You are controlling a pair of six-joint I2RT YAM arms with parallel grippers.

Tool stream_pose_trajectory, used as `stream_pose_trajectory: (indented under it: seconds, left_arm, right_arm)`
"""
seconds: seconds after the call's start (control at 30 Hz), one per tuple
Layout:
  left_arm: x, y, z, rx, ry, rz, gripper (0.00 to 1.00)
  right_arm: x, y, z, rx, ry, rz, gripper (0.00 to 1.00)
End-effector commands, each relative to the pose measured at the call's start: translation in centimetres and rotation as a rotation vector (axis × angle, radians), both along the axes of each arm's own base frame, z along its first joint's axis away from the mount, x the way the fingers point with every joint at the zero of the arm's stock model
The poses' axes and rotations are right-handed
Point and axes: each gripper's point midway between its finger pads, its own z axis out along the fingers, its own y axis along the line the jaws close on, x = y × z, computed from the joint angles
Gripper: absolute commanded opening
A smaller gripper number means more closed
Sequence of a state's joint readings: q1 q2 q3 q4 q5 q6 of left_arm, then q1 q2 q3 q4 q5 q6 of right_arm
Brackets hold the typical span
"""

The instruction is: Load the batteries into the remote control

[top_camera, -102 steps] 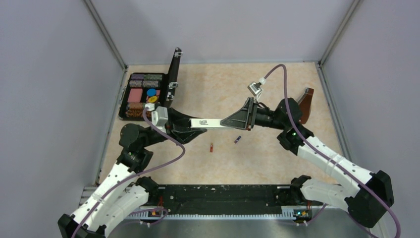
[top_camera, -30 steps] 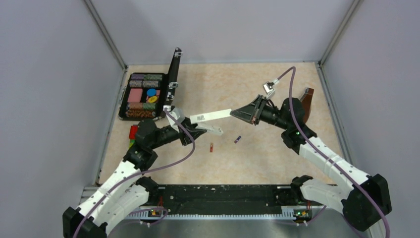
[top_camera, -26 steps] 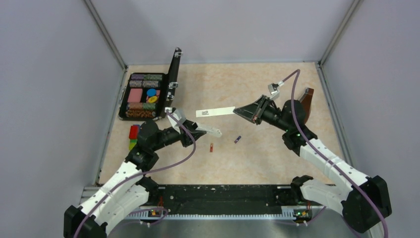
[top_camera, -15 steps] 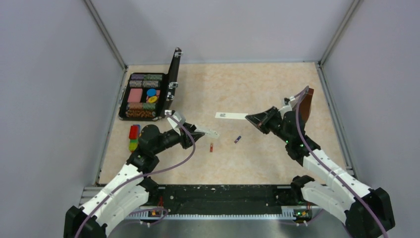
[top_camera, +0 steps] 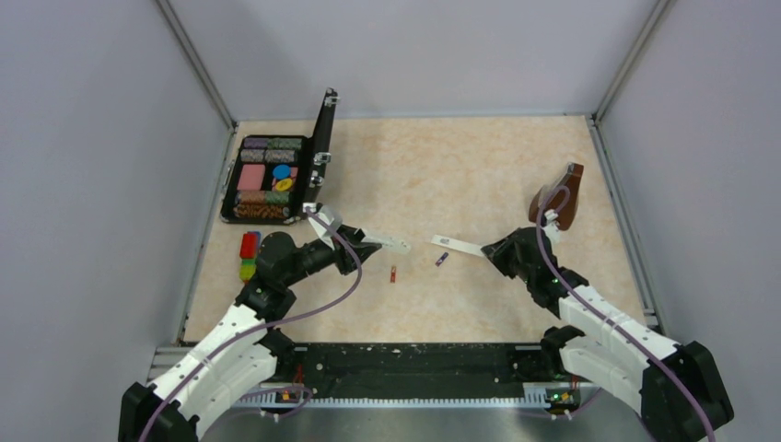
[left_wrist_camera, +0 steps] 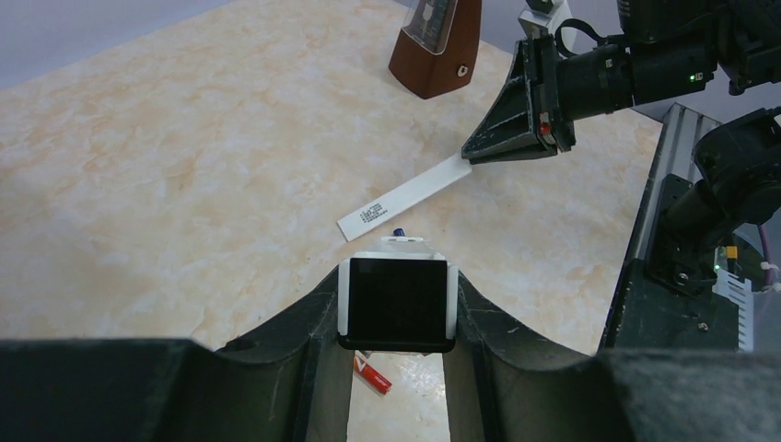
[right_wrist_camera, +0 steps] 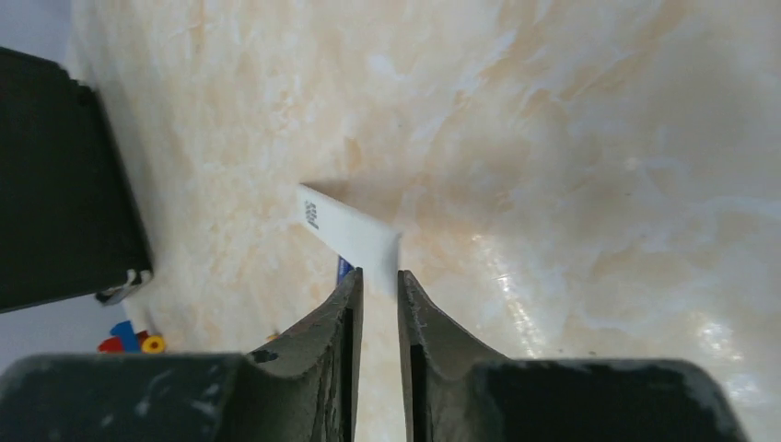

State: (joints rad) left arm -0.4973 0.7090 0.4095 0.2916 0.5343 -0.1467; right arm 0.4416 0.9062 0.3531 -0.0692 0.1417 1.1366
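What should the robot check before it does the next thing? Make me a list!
1. Left hand shut on the short remote piece: ok.
2. Right hand shut on the long remote piece: ok.
3. Red battery and purple battery lying loose on the table: ok.
4. A hand free to pick up a battery: not ok, both are full.
5. Battery slot open and facing up: cannot tell.

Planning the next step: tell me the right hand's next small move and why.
Probably lower and release the white strip: the right hand pinches it low over the table, beside the purple battery, which it cannot grab until freed.
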Motion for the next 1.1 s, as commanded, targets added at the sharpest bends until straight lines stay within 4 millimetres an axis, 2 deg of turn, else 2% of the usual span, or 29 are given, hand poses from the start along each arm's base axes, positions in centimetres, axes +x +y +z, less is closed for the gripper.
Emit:
stream_pose_trajectory:
  seconds: [0.0, 0.17, 0.27, 0.33, 0.4, 0.5, 0.57, 0.7, 0.8, 0.9, 0.97, 1.07]
  left_arm:
    - [0.0, -0.2, 3.4, -0.065, -0.088, -0.01, 0.0]
    - [-0.1, -0.1, 4.1, -0.078, -0.094, -0.008, 0.0]
    - [-0.3, -0.1, 4.6, -0.082, -0.106, -0.01, 0.0]
    - [-0.7, -0.2, 4.8, -0.076, -0.115, -0.03, 0.0]
    - [-1.2, -0.4, 4.9, -0.068, -0.118, -0.064, 0.0]
    - [-2.7, -1.0, 5.6, -0.066, -0.119, -0.157, 0.0]
    - [-4.2, -1.6, 6.3, -0.068, -0.112, -0.249, 0.0]
    - [-7.3, -2.4, 7.8, -0.063, -0.086, -0.453, 0.0]
    - [-8.8, -2.7, 9.5, -0.061, -0.088, -0.562, 0.0]
    - [-9.4, -2.8, 10.4, -0.061, -0.089, -0.618, 0.0]
    - [-9.6, -2.9, 11.0, -0.061, -0.093, -0.642, 0.0]
    - [-9.7, -2.9, 11.7, -0.062, -0.107, -0.651, 0.0]
  right_arm:
    - [0.2, -2.4, -0.3, -0.132, 0.011, -0.051, 0.27]
    - [0.2, -2.5, 1.3, -0.188, -0.007, -0.003, 0.54]
    - [0.7, -1.0, 3.8, -0.191, -0.095, 0.114, 0.54]
    - [1.0, 0.8, 6.0, -0.156, -0.175, 0.211, 0.52]
    - [1.0, 3.4, 8.7, -0.107, -0.286, 0.362, 0.51]
    - [-1.1, 7.9, 13.2, -0.023, -0.481, 0.688, 0.57]
    - [-3.8, 10.2, 16.1, 0.023, -0.634, 0.921, 0.63]
    - [-8.0, 11.5, 19.7, 0.023, -0.847, 1.186, 0.72]
    - [-10.4, 11.9, 21.7, 0.007, -0.973, 1.304, 0.78]
    - [-12.9, 12.9, 23.3, -0.011, -1.068, 1.423, 0.83]
    - [-13.7, 13.5, 23.9, -0.017, -1.095, 1.48, 0.84]
    - [-14.1, 14.6, 23.6, -0.046, -1.071, 1.538, 0.84]
